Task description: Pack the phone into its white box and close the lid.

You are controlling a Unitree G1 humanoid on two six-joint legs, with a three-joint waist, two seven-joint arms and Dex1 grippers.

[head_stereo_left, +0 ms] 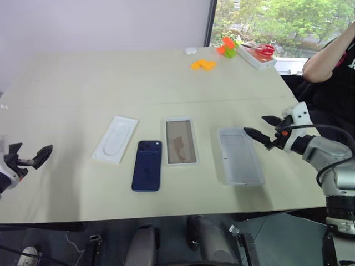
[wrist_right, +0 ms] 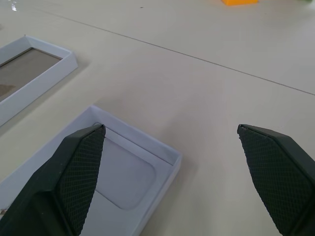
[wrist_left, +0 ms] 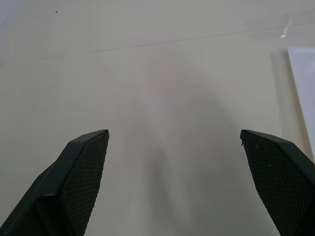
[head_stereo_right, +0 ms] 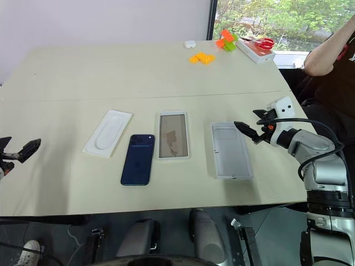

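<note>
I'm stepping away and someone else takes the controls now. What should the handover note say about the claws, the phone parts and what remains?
Left claw: open, empty, over bare table at the robot's left.
Right claw: open, empty, just beside the lid's far right corner.
Row on the table, left to right: white insert, phone face down, white box open and empty, lid lying inside up.
Done: nothing packed yet.
Left: put the phone in the white box, then turn the lid over and close it on.

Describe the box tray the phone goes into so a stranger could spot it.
On the beige table, four flat things lie in a row near the front edge. The white box is third from the left, between the blue phone and the lid. It alone has a brown floor.
</note>
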